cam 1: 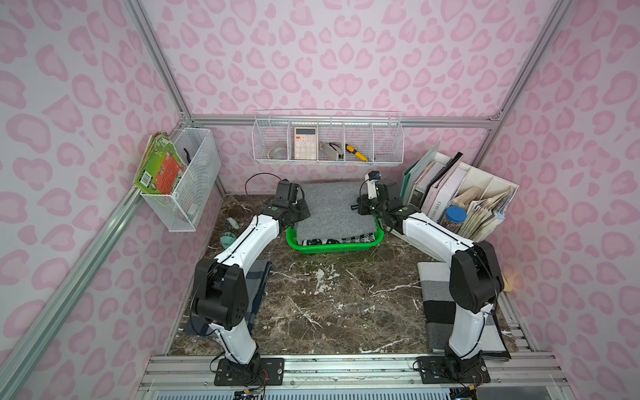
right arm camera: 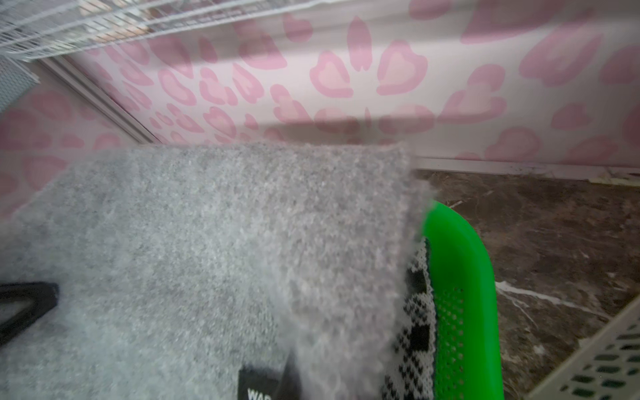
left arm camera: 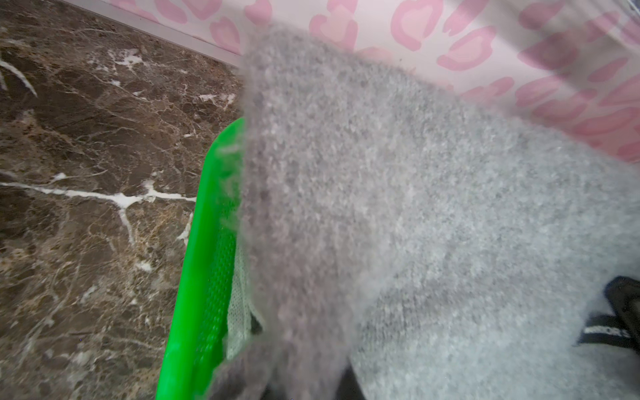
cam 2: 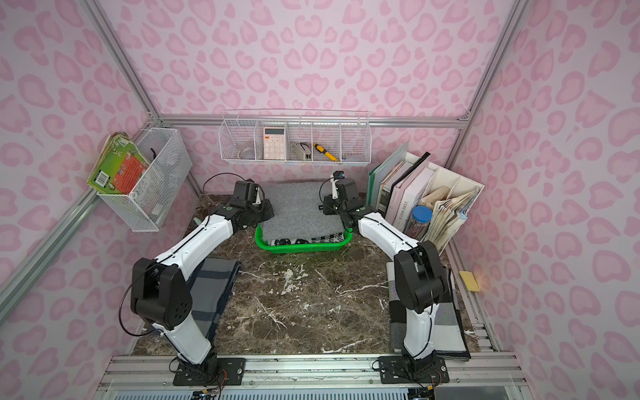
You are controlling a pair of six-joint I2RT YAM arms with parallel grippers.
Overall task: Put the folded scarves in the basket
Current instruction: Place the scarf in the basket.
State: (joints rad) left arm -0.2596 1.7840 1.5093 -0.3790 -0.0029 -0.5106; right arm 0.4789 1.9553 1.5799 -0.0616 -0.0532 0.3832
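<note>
**Two claws hold a grey scarf over an already filled basket**

Both arms reach to the middle of the frame in both top views. The left claw [cam 1: 300, 212] and the right claw [cam 1: 361, 207] stand at opposite side edges of the grey scarf [cam 1: 334, 207]. The fluffy cloth covers their tips, but both look closed tight, each pinching one edge of the fold.

The scarf lies spread above the basket [cam 1: 332, 248], just above the centre of the frame. Its near edge seems to rest on a black-and-white scarf [cam 1: 332, 239] that already lies inside. The far part looks a little raised toward the wall [cam 1: 346, 69]. The far rim of the basket is hidden under the cloth, so I cannot tell if the fold fits fully inside.

Several things could go wrong from here, in my opinion:

- If the fold is longer than the basket, the far part may hang over the rim or drop on the table [cam 1: 329, 304] when the claws open.
- If one claw opens before the other, the scarf may swing to one side and the fold may come apart.
- The hairy fabric may catch on a fingertip and be pulled out again when the arm goes up.
- The pile inside is already high, so the new layer may slide off.
- The plastic basket looks light, so a push from either arm could shift it.
</note>
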